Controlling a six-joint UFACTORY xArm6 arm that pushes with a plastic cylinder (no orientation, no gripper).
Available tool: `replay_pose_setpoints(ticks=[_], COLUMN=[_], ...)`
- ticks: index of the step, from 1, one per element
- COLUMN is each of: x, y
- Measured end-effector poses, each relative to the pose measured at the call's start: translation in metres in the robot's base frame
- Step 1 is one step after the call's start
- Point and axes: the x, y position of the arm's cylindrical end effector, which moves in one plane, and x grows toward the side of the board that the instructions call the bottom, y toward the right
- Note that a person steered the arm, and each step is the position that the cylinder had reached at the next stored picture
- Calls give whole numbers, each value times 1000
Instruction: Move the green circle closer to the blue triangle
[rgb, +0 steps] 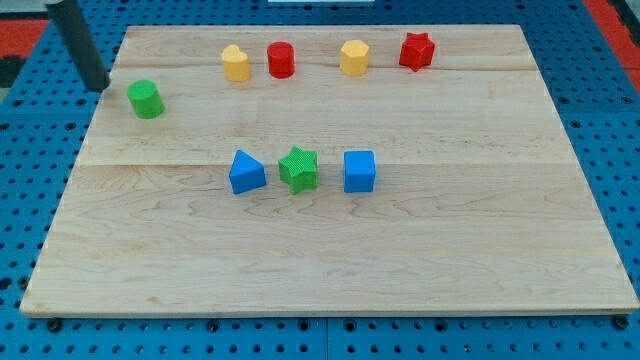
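The green circle (146, 99) is a short green cylinder near the board's top left. The blue triangle (246, 172) lies near the board's middle, well below and to the right of the circle. My tip (100, 87) is at the board's left edge, just left of and slightly above the green circle, a small gap apart from it. The dark rod rises from the tip toward the view's top left.
A green star (299, 168) sits right of the blue triangle, then a blue cube (359, 171). Along the top stand a yellow heart-like block (235, 63), a red cylinder (281, 60), a yellow hexagon (354, 57) and a red star (416, 51). The wooden board (330, 260) lies on a blue pegboard.
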Motion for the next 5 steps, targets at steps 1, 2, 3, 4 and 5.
replay_pose_setpoints(ticks=[1,2,3,4,5], x=[20,-21,-5,65,75], y=[14,23,68,55,53])
